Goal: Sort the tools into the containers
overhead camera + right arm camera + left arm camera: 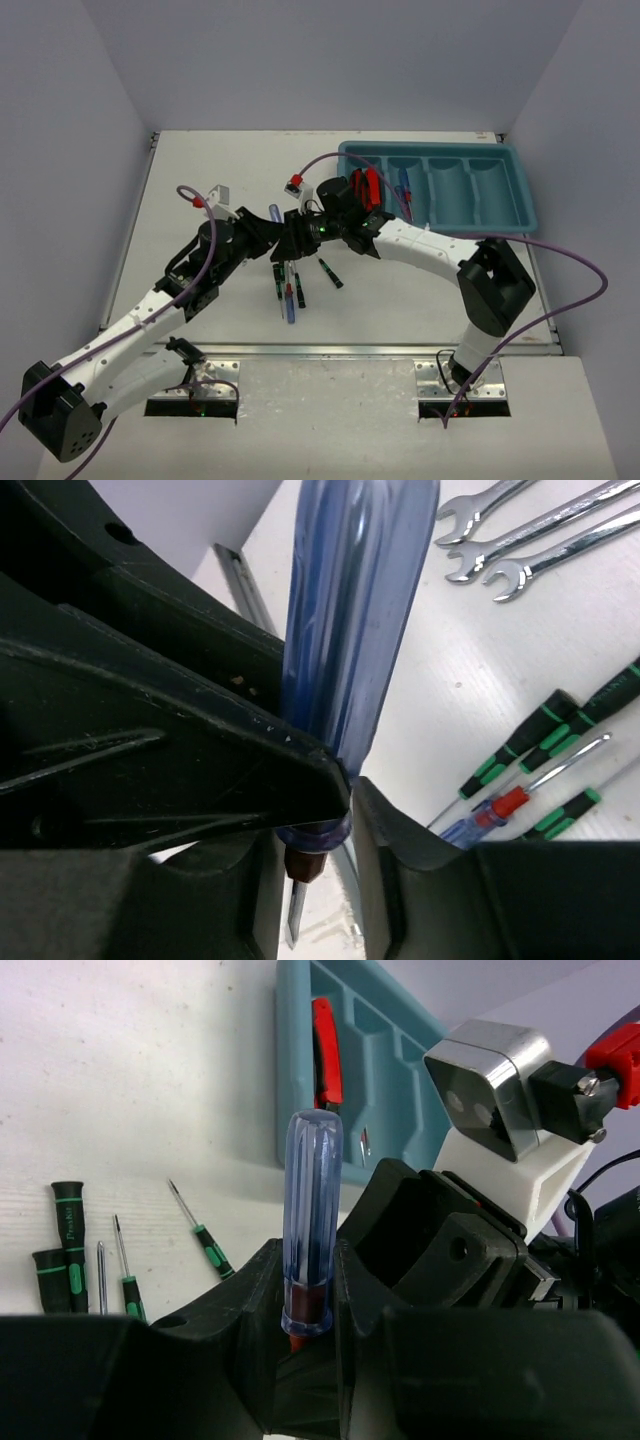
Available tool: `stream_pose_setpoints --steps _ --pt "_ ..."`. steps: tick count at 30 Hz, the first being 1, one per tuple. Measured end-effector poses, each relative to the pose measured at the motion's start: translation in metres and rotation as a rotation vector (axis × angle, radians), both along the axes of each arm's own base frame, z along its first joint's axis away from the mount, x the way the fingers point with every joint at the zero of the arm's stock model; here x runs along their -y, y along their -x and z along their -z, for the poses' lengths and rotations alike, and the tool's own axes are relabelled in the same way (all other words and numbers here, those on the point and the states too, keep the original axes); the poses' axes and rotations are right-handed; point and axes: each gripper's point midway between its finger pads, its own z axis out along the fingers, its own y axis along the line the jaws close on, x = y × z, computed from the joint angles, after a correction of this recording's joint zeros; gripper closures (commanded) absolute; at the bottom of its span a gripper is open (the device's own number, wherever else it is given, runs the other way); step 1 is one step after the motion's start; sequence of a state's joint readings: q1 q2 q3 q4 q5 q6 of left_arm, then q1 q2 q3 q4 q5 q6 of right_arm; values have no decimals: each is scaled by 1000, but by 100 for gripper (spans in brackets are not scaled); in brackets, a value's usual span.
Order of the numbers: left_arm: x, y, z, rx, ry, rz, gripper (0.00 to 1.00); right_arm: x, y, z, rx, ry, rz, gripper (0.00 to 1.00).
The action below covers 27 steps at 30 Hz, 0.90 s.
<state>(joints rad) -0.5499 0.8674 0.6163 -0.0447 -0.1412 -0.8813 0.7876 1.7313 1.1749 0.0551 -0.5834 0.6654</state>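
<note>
Blue-handled screwdriver point(314, 1210) is being handed over above the mid tabletop point(200, 170), being clamped by both left gripper point(310, 1270) and right gripper point(350, 785); next, a left release is seemingly being called for, then carriage to the far-right tray point(522, 190)

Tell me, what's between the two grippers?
A blue screwdriver, clamped where they meet; both wrist views show it up close.
</note>
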Motion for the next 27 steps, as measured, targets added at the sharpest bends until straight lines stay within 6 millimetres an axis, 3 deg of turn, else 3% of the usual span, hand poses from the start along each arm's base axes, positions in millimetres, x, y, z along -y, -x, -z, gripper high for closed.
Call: stream_pose_setpoints --steps 2,3,4,5,6,9,12,14,16,19,23,26,27 --pt "-1 -2 -2 8 3 -11 91 -1 1 -2 -13 -11 4 100" --pt "-3 -3 -2 8 5 -18 66 -1 0 -2 -17 -12 9 100" --pt "-3 -3 -2 7 10 -19 27 0 0 -2 -16 -11 12 100" --pt "-3 -3 -2 8 7 -20 7 1 -1 0 -16 -3 18 100" --pt "-4 -4 -1 6 0 -23 0 2 -2 2 -12 9 26 100" --pt "-10 -6 1 -16 -36 -42 0 14 -11 14 -2 88 92 100" --pt "-10 -4 -12 -34 -90 -33 0 46 -33 28 40 219 214 100" --pt "-14 -3 -34 -8 -113 -40 0 81 -56 31 60 307 321 100" --pt "-24 0 -52 23 -135 -64 0 133 -94 32 90 404 479 100" --pt "-36 8 -65 48 -161 -83 0 217 -141 30 111 541 705 100" --pt "-39 16 -47 6 -219 -57 0 312 -183 30 110 726 902 99" --pt "-37 17 -20 -67 -277 -28 0 345 -205 37 105 827 938 83" --pt "-36 17 -12 -88 -291 -23 0 352 -211 41 101 856 936 73"
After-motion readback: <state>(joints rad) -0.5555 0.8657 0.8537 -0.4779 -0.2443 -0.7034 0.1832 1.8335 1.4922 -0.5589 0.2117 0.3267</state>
